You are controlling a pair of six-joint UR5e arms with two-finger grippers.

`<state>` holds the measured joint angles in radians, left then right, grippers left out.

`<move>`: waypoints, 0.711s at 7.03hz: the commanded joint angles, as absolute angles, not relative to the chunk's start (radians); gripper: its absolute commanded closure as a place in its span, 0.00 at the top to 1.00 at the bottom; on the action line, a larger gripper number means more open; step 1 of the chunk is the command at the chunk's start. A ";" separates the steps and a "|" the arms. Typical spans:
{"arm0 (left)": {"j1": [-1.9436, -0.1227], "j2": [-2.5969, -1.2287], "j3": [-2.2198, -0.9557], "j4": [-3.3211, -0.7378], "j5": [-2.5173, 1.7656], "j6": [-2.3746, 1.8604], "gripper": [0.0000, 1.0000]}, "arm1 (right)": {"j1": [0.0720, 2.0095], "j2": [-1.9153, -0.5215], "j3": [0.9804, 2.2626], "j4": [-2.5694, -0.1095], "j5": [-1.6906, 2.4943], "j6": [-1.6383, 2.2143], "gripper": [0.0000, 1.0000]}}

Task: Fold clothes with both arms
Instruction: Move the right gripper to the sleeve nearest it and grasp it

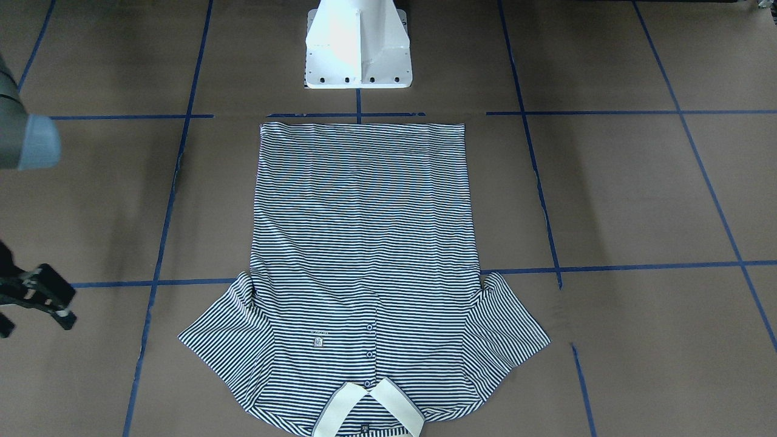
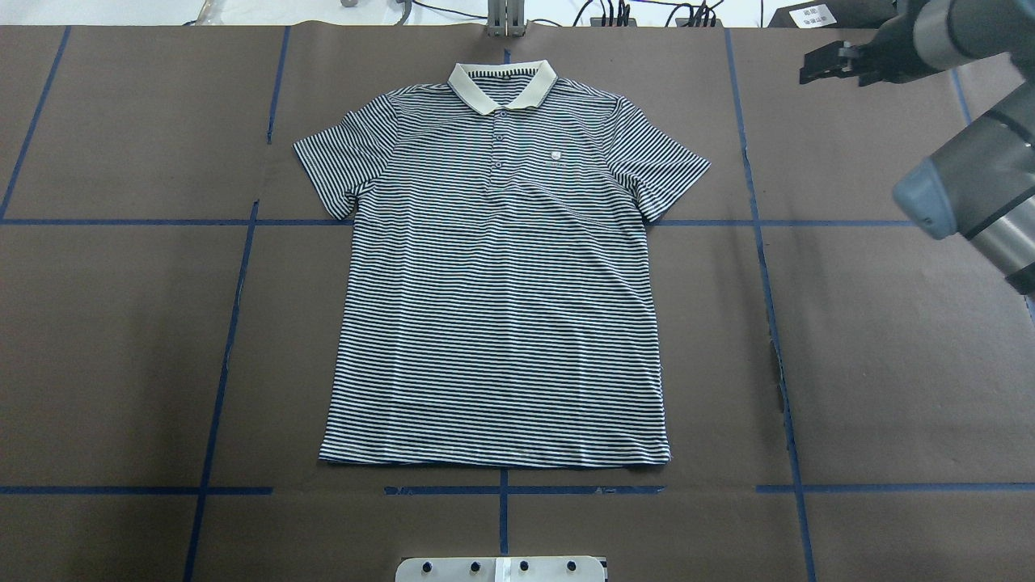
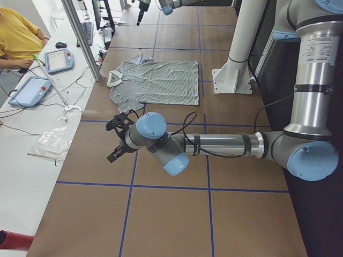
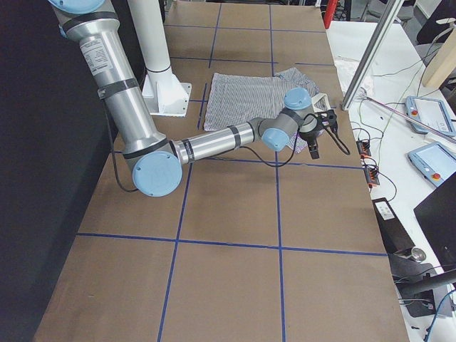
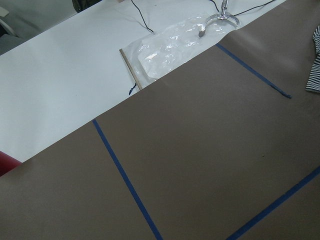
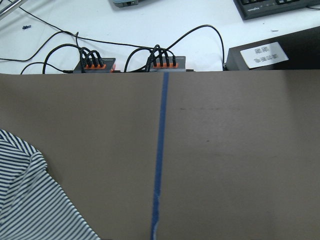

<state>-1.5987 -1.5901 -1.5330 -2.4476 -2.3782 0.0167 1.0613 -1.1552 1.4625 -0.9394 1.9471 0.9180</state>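
Collar (image 1: pixel 397 411) partly beyond the front view's bottom edge; chest logo (image 1: pixel 318 342) unreadably small.

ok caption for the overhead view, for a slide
Striped polo laid flat on the brown table, collar away from the robot; right end effector hangs at far right.

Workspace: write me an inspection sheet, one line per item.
Surface: brown table, blue tape grid.
Job's things: striped polo shirt flat, face up, unfolded, collar away from robot.
Clutter: nothing seen.
Grippers: left gripper and right gripper both clear of the shirt; both open.
Cables: black cables in orange-tabbed boxes past the far edge.
Surroundings: white pedestal; plastic bag, pendants, a person at the bench.
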 commanded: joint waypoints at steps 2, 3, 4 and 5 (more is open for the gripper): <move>-1.597 -1.589 -1.528 -2.456 -2.387 0.017 1.00 | 0.815 -1.039 1.305 -0.827 1.640 1.127 0.87; -1.597 -1.589 -1.528 -2.456 -2.394 0.017 1.00 | 0.812 -1.046 1.243 -0.743 1.637 1.120 0.81; -1.597 -1.589 -1.528 -2.456 -2.399 0.017 1.00 | 0.813 -1.049 1.218 -0.733 1.632 1.115 0.77; -1.595 -1.589 -1.528 -2.456 -2.399 0.017 1.00 | 0.811 -1.043 1.197 -0.735 1.602 1.114 0.76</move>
<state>-1.5963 -1.5892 -1.5280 -2.4558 -2.3970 0.0169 0.8142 -1.0481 1.2301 -0.7466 1.6282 1.1159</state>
